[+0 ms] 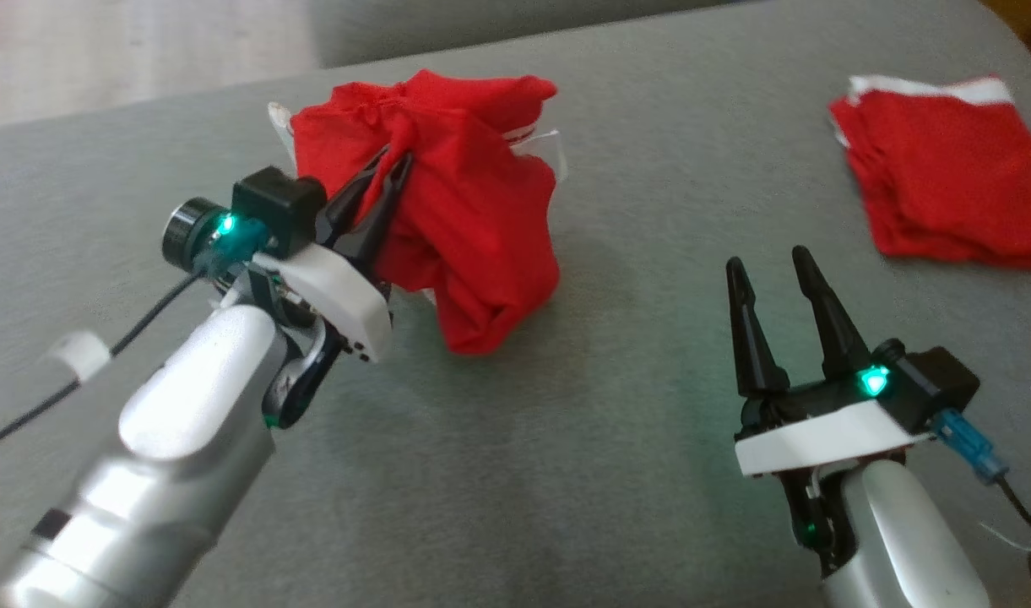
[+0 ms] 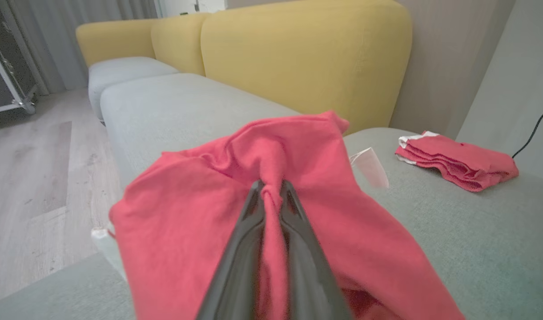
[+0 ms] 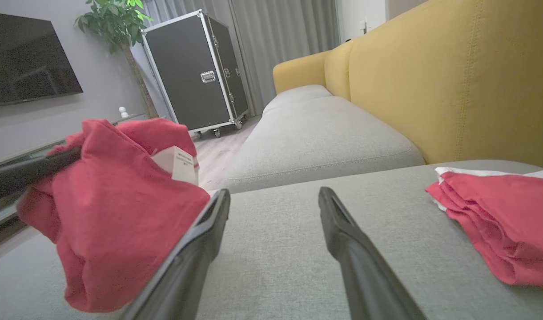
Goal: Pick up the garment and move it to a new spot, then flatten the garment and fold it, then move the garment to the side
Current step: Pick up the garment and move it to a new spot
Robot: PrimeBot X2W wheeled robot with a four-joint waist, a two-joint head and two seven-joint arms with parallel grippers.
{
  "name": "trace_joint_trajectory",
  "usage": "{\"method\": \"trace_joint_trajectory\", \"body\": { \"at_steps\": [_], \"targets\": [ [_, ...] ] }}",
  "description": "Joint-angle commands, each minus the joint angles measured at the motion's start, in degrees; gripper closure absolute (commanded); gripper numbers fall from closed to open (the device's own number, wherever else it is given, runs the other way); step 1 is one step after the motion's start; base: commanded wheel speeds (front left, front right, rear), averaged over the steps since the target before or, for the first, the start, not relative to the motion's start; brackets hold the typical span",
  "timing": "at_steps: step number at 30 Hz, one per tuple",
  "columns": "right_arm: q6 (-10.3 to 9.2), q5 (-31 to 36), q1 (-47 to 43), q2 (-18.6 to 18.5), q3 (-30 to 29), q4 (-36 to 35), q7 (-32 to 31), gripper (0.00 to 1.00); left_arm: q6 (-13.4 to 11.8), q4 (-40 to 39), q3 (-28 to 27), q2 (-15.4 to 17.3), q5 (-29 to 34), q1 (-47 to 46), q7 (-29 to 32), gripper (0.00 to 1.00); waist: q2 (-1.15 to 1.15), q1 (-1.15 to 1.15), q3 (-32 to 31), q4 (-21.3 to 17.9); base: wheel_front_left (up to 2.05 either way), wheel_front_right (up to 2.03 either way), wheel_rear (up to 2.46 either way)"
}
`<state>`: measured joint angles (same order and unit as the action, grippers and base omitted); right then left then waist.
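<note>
One red garment (image 1: 473,219) hangs in a crumpled bunch over the far left part of the grey sofa seat (image 1: 566,473), its long axis running down toward the cushion. The left gripper (image 1: 397,159) is pinched tight on a fold near its top. The right gripper (image 1: 768,257) stands spread wide and empty nearer the front edge, to the bundle's right. To my eye, that arm would have to reach leftward for a second hold. A folded red pile (image 1: 946,177) lies at the far right corner.
</note>
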<state>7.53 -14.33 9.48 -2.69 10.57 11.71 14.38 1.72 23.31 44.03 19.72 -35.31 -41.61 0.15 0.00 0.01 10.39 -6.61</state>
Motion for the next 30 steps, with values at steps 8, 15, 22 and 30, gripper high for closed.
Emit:
{"method": "trace_joint_trajectory", "body": {
  "at_steps": [8, 15, 22, 30],
  "targets": [
    [-0.04, -1.24, 1.87, -0.19, 1.40, -2.25, 0.62, 0.00, -0.60, 9.60, -2.40, 0.82, 1.14, -4.92, -2.87, 0.00, 0.00, -0.01, 2.63, -5.48, 0.00, 0.00, 0.00],
    [-0.04, -0.19, 0.65, -0.19, -0.18, -1.91, 0.62, 0.00, -0.21, 12.56, -4.43, 0.13, -0.31, -2.81, -11.00, 0.00, 0.00, -0.01, -0.50, -0.65, 0.00, 0.00, 0.00],
    [-0.04, 1.10, -1.27, -0.19, -1.58, -0.85, 0.62, 0.00, -2.23, 6.75, -8.51, 2.43, -2.02, 5.75, -14.71, 0.00, 0.00, -0.01, -4.96, 6.42, 0.00, 0.00, 0.00],
    [-0.04, 1.45, -3.96, -0.19, -1.22, 1.03, 0.62, 0.00, -8.08, -8.05, -13.96, 1.25, -0.44, 24.54, -15.12, 0.00, 0.00, -0.01, -8.62, 10.85, 0.00, 0.00, 0.00]
  ]
}}
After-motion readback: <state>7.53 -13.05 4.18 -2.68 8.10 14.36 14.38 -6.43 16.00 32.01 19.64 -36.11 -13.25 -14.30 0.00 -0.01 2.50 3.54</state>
